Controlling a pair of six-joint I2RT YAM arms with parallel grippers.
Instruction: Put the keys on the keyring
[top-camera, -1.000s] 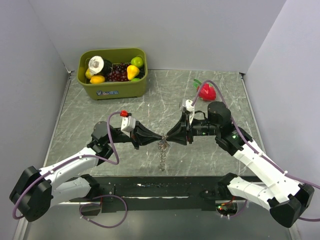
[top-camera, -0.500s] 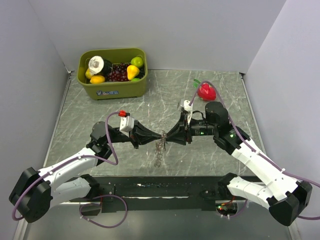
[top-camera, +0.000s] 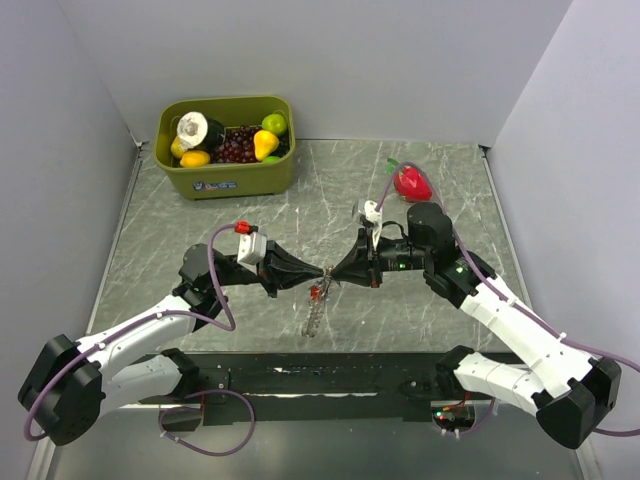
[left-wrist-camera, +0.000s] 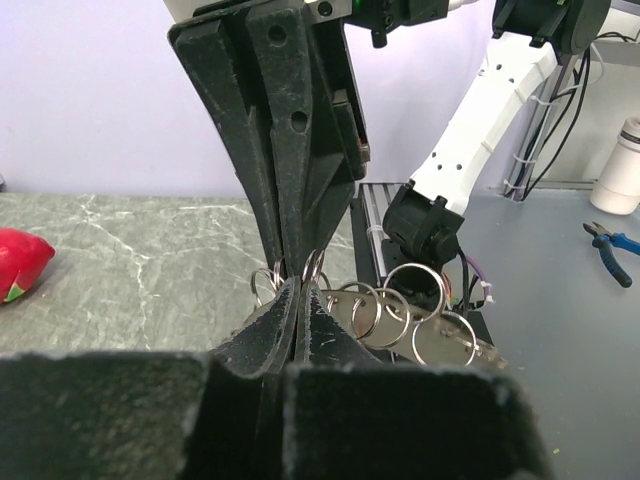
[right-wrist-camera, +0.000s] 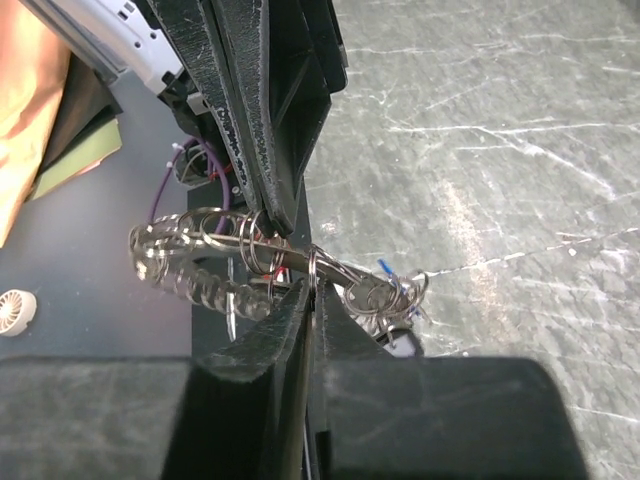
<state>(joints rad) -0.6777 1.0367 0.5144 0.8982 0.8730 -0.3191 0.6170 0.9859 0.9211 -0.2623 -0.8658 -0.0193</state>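
I hold the dangling silver keyring chain clenched in both left gripper and right gripper over open grey marble tabletop; green fruit bin, red strawberry well behind

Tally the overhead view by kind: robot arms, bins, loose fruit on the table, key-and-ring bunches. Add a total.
Arms: 2, left arm and right arm.
Bins: 1, green bin.
Loose fruit: 1, red fruit.
Bunches: 1, bunch of rings and keys.
Total: 5.
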